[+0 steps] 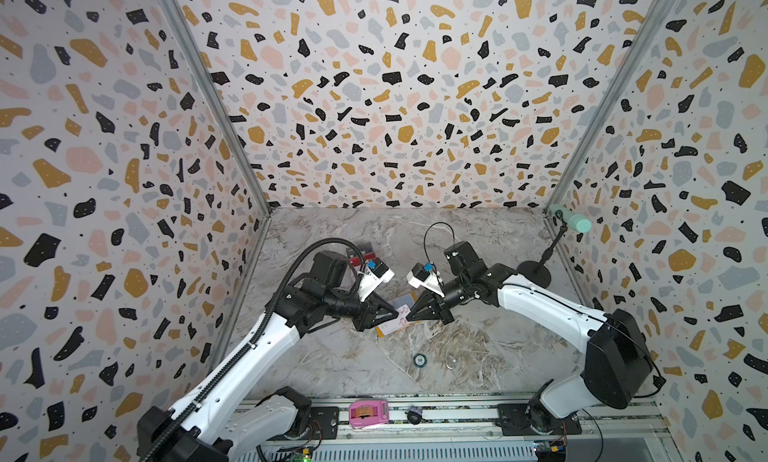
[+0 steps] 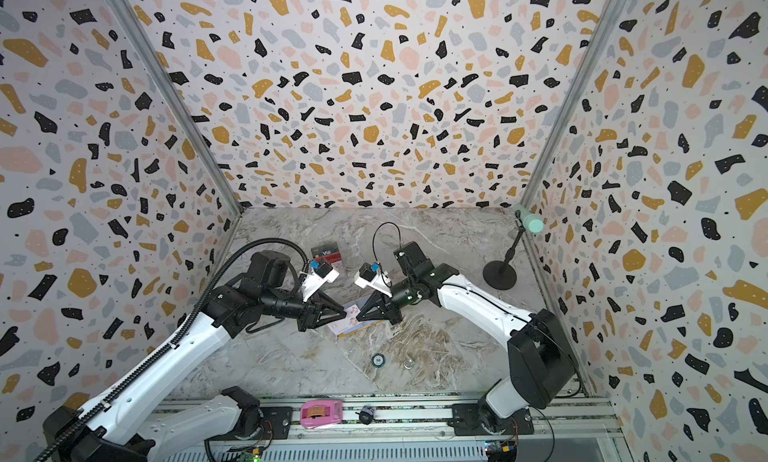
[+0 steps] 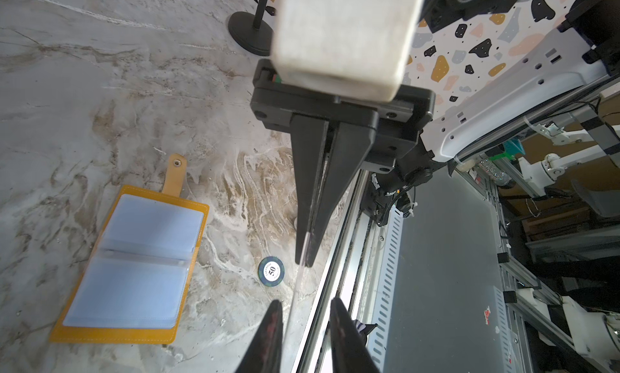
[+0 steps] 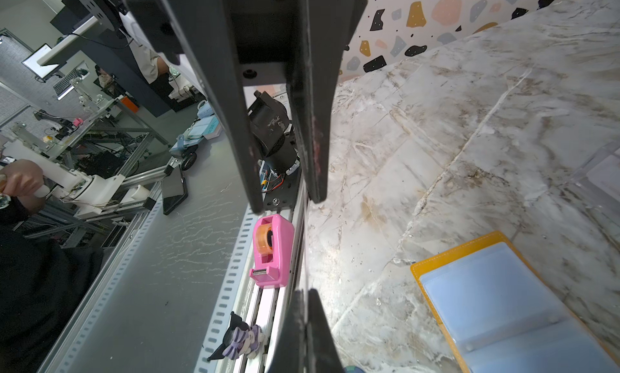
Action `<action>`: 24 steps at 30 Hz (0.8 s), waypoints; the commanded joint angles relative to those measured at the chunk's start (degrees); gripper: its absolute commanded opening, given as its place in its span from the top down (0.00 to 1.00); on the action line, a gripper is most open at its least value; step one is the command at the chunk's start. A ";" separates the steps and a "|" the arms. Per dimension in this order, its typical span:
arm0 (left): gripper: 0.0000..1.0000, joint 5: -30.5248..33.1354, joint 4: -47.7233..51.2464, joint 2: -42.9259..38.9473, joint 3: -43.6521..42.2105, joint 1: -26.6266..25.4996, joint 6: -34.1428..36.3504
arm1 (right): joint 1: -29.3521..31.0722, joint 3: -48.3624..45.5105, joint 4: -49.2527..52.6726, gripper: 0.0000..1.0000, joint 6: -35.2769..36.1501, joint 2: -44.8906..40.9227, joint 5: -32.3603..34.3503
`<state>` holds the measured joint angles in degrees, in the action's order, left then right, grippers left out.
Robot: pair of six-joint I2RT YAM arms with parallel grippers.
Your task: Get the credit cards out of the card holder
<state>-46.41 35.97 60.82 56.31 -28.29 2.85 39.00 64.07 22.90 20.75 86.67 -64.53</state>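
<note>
— Where was the thin, marked, plastic white card (image 1: 402, 322) at that point?
— Off the table, pinched edge-on between the closed fingers of the right gripper (image 3: 307, 260). It hung well above the open mustard-yellow, book-like card holder (image 3: 134, 287), whose clear sleeves looked empty. The left gripper (image 3: 306, 301) met it from nine o'clock with its fingers apart, one on each side of the card's free end and neither clearly touching.
— And the other cards?
— A black plastic card (image 2: 326, 253) with white lettering and a red plastic card (image 2: 331, 260) beside it lay flat at about eleven o'clock from the holder, well apart from it.
— How would the white card handle?
— Probably very light, stiff enough to span the two grippers yet springy, and slick on both faces. The left would do best to close flat on the free short end with plenty of overlap before the right let go, since a corner pinch could let it swivel or slip out
</note>
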 commanded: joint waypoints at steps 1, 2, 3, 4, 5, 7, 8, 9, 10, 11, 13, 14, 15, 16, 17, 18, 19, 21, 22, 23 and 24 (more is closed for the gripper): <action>0.76 -1.62 -0.81 -0.11 0.33 -0.18 -0.09 | -0.04 2.41 1.71 1.00 1.22 -0.41 -0.41; 0.77 -1.53 -0.81 -0.08 0.29 -0.25 -0.06 | -0.04 2.45 1.63 1.00 1.22 -0.37 -0.31; 0.78 -1.35 -0.81 -0.08 0.19 -0.27 -0.06 | -0.15 2.50 1.58 1.00 1.22 -0.37 -0.33; 0.78 -0.93 -0.81 0.01 0.12 -0.34 -0.04 | -0.09 2.54 1.64 1.00 1.27 -0.49 -0.33; 0.78 -0.47 -0.78 0.09 0.09 -0.47 0.03 | -0.15 2.55 1.69 1.00 1.46 -0.53 -0.42; 0.79 -0.08 -0.48 0.35 0.09 -0.70 0.11 | -0.09 2.72 1.75 1.00 1.58 -0.70 -0.42; 0.79 -0.08 -0.38 0.54 0.11 -0.84 0.22 | -0.18 2.75 1.78 1.00 1.58 -0.86 -0.33; 0.79 -0.09 -0.30 0.62 0.18 -0.89 0.30 | -0.30 2.75 1.80 1.00 1.57 -0.88 -0.33; 0.79 -0.08 -0.18 0.73 0.28 -1.04 0.37 | -0.38 2.72 1.72 1.00 1.57 -0.89 -0.33; 0.79 0.07 -0.11 0.79 0.35 -1.15 0.50 | -0.48 2.80 1.71 1.00 1.57 -0.89 -0.33; 0.79 0.52 0.15 0.79 0.46 -1.17 0.71 | -0.55 2.78 1.63 1.00 1.56 -0.98 -0.41; 0.79 0.82 0.14 0.78 0.38 -1.22 0.75 | -0.55 2.72 1.63 1.00 1.61 -1.06 -0.42; 0.79 0.97 0.23 0.79 0.29 -1.24 0.71 | -0.65 2.75 1.54 1.00 1.60 -1.17 -0.42; 0.79 0.97 0.25 0.79 0.29 -1.32 0.75 | -0.64 2.70 1.39 1.00 1.51 -1.25 -0.42; 0.79 1.04 0.25 0.79 0.20 -1.33 0.74 | -0.67 2.69 1.30 1.00 1.48 -1.40 -0.54; 0.79 1.08 0.25 0.79 0.20 -1.42 0.74 | -0.76 2.72 1.28 1.00 1.51 -1.56 -0.51; 0.80 1.20 0.31 0.79 0.14 -1.41 0.75 | -0.76 2.66 1.23 1.00 1.50 -1.64 -0.55; 0.80 1.15 0.42 0.79 0.11 -1.51 0.82 | -0.80 2.72 1.02 1.00 1.34 -1.86 -0.42; 0.81 1.07 0.52 0.75 0.11 -1.52 0.90 | -0.92 2.67 1.01 1.00 1.22 -2.00 -0.42; 0.81 0.98 0.56 0.79 0.19 -1.59 1.06 | -1.08 2.71 0.93 1.00 1.20 -2.08 -0.42; 0.81 0.97 0.60 0.71 0.20 -1.67 1.13 | -1.13 2.61 0.76 1.00 1.02 -2.21 -0.36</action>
<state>-44.95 35.99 61.73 56.29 -29.43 3.11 38.41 64.16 23.59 21.17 86.65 -64.53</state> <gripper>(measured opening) 0.189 0.045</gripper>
